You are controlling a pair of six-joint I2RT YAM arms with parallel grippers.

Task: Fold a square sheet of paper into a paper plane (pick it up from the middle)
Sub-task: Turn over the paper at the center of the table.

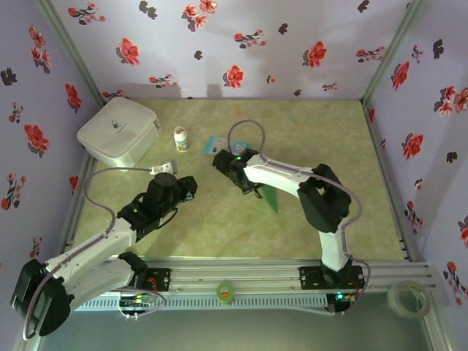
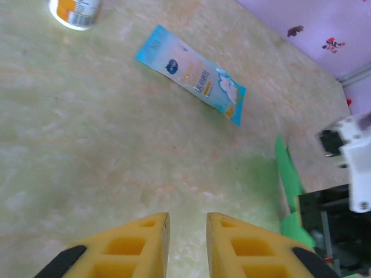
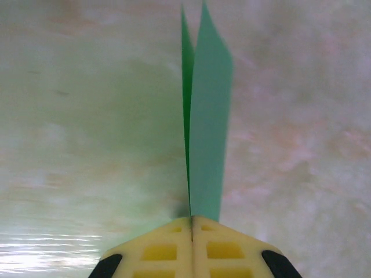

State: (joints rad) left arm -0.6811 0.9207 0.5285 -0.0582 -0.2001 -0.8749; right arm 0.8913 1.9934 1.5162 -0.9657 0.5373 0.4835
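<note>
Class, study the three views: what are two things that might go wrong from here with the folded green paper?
1. The right gripper pinches the paper plane at one end only, so it may slip or droop.
2. The left gripper is barely open and empty; reaching in like that, it might crumple the layers.

**Your two arms, itemised**
- Left arm (image 1: 95, 252): white link shells and black joint housings. A grey cable (image 1: 89, 183) loops off your wrist end.
- Right arm (image 1: 292, 175): the same white-and-black build. It has a green indicator light (image 1: 238, 157), and a second grey cable loop (image 1: 245, 123).
- Left end effector (image 2: 188, 219): two yellow fingers (image 2: 139, 243) with hollow ribbed cells and black outer corners.
- Right end effector (image 3: 191, 220): matches your left.
</note>
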